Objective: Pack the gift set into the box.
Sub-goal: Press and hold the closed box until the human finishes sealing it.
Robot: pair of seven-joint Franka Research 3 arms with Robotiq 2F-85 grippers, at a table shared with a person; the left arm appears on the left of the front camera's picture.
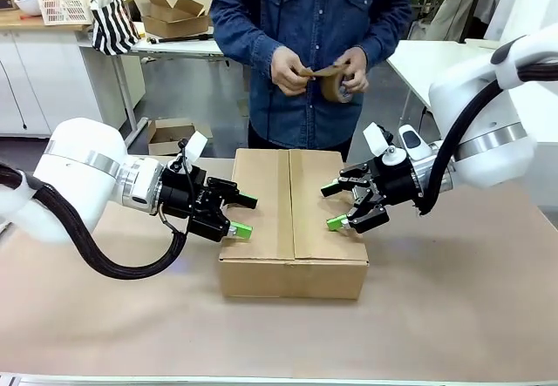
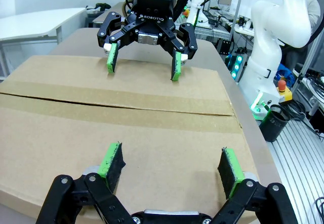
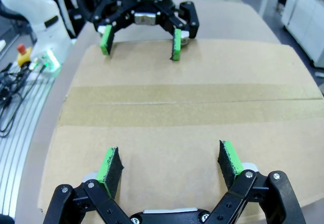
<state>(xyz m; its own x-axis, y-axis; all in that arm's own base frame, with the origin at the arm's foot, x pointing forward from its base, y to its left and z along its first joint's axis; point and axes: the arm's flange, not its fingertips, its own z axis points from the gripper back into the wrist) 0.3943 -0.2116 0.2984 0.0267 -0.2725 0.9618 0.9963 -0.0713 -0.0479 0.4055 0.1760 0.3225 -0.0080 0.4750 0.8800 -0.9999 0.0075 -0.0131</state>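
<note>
Front view first: taking the box (image 1: 292,220) as the landmark, the left gripper (image 1: 234,214) sits at its left edge with jaws spread wide and empty, one green pad just over the near-left corner of the lid, seemingly placed there to press that flap flat. The box itself lies in the middle of the table (image 1: 453,308), all top flaps folded down and meeting along a centre seam, so the gift set is presumably inside and hidden under the lid. At the box's right edge the right gripper (image 1: 342,205) mirrors the first, jaws likewise wide and gripping nothing, its pads by the right flap, likely steadying it. Behind the box, on its far side, a person holds a roll of brown tape (image 1: 335,83) in both hands and appears to be peeling the end free, which suggests the grippers are keeping the lid shut for sealing. The seam shows tape along it in the wrist views. Counted: one box, two grippers with four green pads between them, one tape roll, two hands on it.
</note>
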